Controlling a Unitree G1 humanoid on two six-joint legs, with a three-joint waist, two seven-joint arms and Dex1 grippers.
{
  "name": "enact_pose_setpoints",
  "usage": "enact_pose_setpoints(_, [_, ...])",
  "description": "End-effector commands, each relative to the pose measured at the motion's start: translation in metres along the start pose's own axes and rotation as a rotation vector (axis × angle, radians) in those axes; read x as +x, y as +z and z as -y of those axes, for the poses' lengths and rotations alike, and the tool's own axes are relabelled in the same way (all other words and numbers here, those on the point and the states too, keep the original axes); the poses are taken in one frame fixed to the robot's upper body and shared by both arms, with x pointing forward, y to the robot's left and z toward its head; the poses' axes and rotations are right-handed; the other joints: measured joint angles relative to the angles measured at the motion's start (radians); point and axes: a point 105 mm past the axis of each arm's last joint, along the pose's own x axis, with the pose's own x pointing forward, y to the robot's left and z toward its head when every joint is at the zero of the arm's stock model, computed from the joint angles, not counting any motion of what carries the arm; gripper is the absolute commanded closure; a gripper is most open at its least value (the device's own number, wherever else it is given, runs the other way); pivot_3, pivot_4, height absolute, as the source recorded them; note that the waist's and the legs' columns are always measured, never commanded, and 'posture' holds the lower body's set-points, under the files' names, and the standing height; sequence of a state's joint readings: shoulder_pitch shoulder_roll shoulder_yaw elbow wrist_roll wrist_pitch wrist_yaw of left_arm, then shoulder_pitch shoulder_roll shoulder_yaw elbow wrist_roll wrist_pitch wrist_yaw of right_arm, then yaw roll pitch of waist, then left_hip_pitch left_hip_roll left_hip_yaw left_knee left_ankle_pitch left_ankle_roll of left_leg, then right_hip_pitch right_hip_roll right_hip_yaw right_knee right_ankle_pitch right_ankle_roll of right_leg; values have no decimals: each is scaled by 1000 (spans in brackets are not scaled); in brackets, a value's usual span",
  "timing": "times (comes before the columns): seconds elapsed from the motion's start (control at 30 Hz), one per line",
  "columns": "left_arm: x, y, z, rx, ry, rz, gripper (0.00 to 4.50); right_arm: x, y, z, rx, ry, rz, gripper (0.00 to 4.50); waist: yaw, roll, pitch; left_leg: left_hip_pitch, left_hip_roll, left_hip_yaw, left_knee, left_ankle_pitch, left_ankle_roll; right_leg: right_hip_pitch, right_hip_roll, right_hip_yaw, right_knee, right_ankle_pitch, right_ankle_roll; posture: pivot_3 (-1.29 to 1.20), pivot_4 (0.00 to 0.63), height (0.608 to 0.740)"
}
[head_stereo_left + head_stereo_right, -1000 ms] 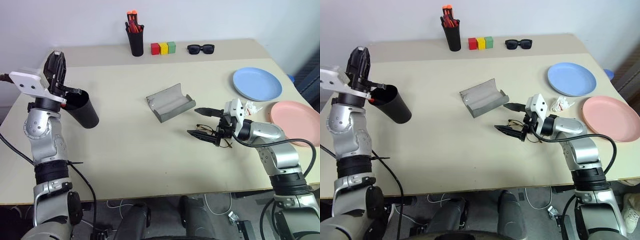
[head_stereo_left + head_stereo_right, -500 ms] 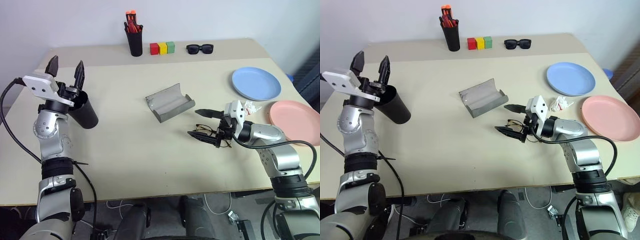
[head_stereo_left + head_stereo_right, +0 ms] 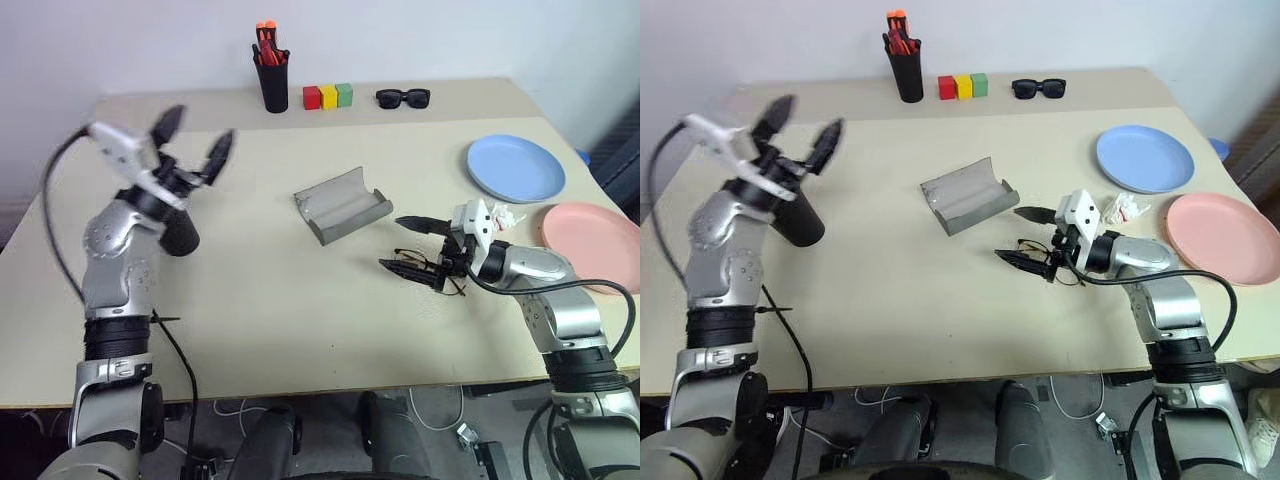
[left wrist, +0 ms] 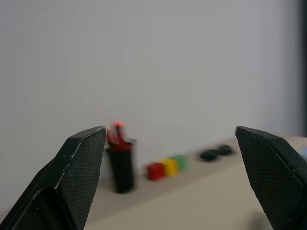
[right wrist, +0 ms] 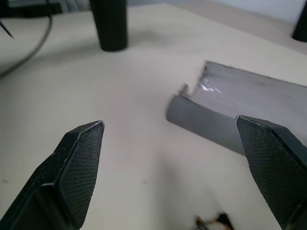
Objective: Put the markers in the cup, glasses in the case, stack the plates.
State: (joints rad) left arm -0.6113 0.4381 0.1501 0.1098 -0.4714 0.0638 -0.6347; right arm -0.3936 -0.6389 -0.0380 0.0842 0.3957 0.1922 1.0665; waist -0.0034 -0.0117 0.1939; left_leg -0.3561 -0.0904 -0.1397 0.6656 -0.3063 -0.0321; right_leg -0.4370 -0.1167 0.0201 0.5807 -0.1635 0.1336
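A: Where do the two arms stand?

B: The left gripper (image 3: 192, 138) hangs above the counter (image 3: 250, 290) near its left edge, jaws spread wide and holding nothing, just above the black cup (image 3: 178, 233). The right gripper (image 3: 408, 244) sits low over the counter's right half, jaws released as well, one finger on either side of the glasses (image 3: 432, 274), which lie on the surface; I can't tell whether a finger touches them.

A: And the case?

B: The grey case (image 3: 340, 204) lies open around the middle of the counter, empty, near the glasses but apart from them.

A: The plates?

B: Unstacked. The blue plate (image 3: 514, 167) is toward the far right, the pink plate (image 3: 590, 240) at the right edge nearer the robot, with a crumpled white scrap (image 3: 505, 214) between them.

A: Markers?

B: I can't make them out; the cup's inside is hidden. Along the far edge stand a pen holder (image 3: 271, 82) with orange-red pens, three coloured blocks (image 3: 328, 96) and black sunglasses (image 3: 402, 97).
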Motion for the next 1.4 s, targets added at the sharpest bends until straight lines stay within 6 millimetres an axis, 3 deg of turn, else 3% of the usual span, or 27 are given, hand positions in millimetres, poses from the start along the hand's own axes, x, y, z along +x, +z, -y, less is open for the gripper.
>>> enact_pose_setpoints(0.03, [36,-5,47,-42,-186,-55,95,-21,10,24,-74,-103,3,0,2,0,0,0,0,0,0,0,0,0,0,0,0,0,0,0,150,740])
enact_pose_setpoints(0.2, [65,-73,87,-164,-207,-322,95,-37,7,34,-111,-184,-25,0,-10,1,0,1,0,1,-1,0,0,1,0,0,-1,0,0,0,150,740])
enact_pose_setpoints(0.37, [73,-107,119,-241,-280,-465,95,-48,9,33,-119,-211,-30,0,-10,1,0,1,0,1,-1,0,0,0,1,0,-1,0,0,0,150,740])
enact_pose_setpoints(0.5, [72,-123,128,-265,-307,-550,95,-49,11,29,-118,-226,-28,0,-8,1,0,0,0,1,0,0,0,0,0,0,-1,0,0,0,150,740])
enact_pose_setpoints(0.67, [70,-127,139,-293,-375,-601,95,-45,11,23,-113,-232,-17,0,-8,1,0,0,0,1,-1,0,0,0,0,0,-1,0,1,0,150,740])
enact_pose_setpoints(0.77, [66,-129,141,-291,-396,-637,1275,-43,12,21,-112,-232,-13,0,-7,1,0,1,0,1,0,0,0,0,0,0,-1,0,1,0,150,740])
enact_pose_setpoints(0.97, [52,-135,144,-284,-426,-696,4369,-38,14,23,-118,-227,-1,0,-8,1,0,1,0,1,-1,0,0,0,0,1,-1,0,1,0,150,740])
enact_pose_setpoints(1.1, [41,-130,132,-222,-470,-728,4448,-35,14,24,-121,-217,1,0,-11,1,0,1,0,1,-1,0,0,0,0,1,-1,0,1,0,150,740])
enact_pose_setpoints(1.2, [31,-114,116,-173,-551,-695,4448,-33,14,24,-123,-207,1,0,-13,1,0,1,0,1,-1,0,0,0,0,1,0,0,1,0,150,740])
enact_pose_setpoints(1.4, [-4,-92,88,-97,-758,-666,4448,-29,13,25,-126,-197,6,0,-7,1,0,0,0,1,-1,0,0,-1,0,1,0,0,0,0,150,740])
